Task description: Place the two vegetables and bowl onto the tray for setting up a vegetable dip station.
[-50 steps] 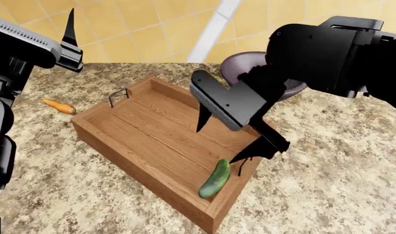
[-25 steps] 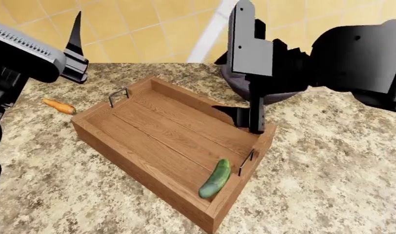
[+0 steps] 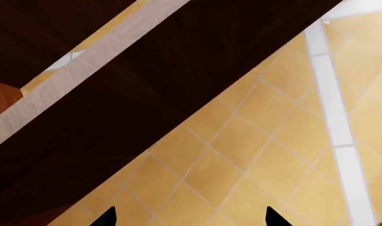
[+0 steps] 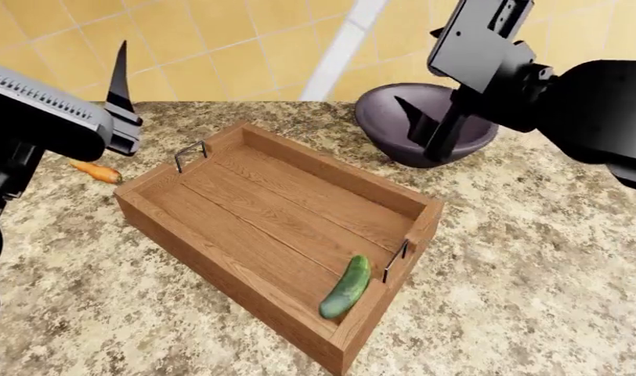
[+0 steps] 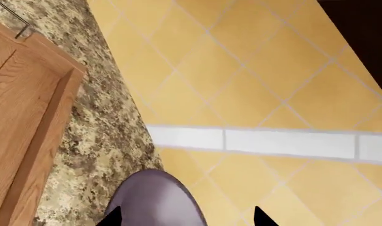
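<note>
The right pincer (image 4: 428, 125) has risen open and empty from the brown wooden tray (image 4: 234, 286), leaving the stubby green cucumber (image 4: 345, 287) inside; the left pincer's opening I cannot tell.

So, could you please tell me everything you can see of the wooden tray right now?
The wooden tray is a rectangular brown box with a plank base and low raised sides, sitting flat and slantwise on the speckled stone counter. A thin metal handle stands at its far short end and another at the near one. The green cucumber lies inside against the near end wall; nothing else is in it. Neither gripper touches it.
</note>
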Motion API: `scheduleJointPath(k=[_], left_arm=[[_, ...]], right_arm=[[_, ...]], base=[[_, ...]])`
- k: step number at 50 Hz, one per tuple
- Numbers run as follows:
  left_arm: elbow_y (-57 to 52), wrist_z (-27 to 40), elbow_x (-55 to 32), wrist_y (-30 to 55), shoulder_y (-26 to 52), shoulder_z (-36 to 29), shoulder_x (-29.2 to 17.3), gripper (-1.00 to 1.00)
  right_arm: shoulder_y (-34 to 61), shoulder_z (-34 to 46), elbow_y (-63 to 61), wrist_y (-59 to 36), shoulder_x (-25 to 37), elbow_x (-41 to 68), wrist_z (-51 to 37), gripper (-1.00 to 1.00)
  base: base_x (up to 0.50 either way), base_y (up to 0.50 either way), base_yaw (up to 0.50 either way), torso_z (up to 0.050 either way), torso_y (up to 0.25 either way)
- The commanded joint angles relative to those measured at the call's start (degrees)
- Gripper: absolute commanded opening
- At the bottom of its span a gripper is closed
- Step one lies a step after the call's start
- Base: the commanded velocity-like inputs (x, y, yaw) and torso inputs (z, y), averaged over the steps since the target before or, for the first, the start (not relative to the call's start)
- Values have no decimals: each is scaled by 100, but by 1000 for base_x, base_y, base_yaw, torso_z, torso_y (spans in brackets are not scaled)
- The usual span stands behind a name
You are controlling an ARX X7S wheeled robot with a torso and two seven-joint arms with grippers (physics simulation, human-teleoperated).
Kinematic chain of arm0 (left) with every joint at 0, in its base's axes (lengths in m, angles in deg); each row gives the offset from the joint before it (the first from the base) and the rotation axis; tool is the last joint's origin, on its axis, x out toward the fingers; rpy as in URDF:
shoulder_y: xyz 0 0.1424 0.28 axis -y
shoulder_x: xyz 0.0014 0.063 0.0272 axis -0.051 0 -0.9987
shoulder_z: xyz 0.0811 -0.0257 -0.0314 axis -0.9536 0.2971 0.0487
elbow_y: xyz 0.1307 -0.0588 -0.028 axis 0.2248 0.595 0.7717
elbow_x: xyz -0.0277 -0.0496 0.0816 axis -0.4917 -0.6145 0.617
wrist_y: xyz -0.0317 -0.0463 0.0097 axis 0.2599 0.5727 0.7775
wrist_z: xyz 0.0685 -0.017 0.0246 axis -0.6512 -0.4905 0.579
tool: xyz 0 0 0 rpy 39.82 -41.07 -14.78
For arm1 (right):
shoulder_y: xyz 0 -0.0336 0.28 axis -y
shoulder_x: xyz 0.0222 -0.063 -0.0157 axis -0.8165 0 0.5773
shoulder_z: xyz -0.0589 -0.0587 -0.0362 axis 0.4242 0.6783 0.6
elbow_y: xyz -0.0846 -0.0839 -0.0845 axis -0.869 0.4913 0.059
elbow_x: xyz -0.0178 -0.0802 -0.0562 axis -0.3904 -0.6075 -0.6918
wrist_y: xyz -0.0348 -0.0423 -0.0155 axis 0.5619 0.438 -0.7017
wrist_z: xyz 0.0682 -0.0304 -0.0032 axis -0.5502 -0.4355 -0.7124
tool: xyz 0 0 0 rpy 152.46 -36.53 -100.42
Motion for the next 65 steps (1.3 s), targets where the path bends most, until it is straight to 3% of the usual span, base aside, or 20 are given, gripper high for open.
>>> scheduleJointPath(k=[1,19,27,33,38,45,58,65], left_arm=[[194,96,126,-221,3,-38,28,100],[678,114,257,-545,164,-214,122,100],[704,104,270,-569,187,-243,119,100],[726,90,273,-593,210,-268,122,100],[778,83,272,-640,223,-288,134,100],[752,85,252,-625,206,-261,117,100],[604,86,216,-514,247,-210,83,100],[583,102,200,-527,218,-181,76,100]], right_arm=[[159,292,283,-276,111,-459,-174,100],[138,487,649,-383,-9,-864,879,100],[705,712,292,-934,37,-946,1290,100],[729,-464,-79,-2198,572,-1841,1856,100],[706,-850,-219,-2706,743,-2170,2089,100],[603,-975,-391,-3031,832,-2278,2180,100],[106,-476,-544,-3305,653,-2938,2211,100],[-304,-706,-52,-3010,431,-3072,2064,100]], base=[[0,0,0,0,0],[0,0,0,0,0],[0,0,0,0,0],[0,0,0,0,0],[0,0,0,0,0],[0,0,0,0,0],[0,0,0,0,0],[0,0,0,0,0]])
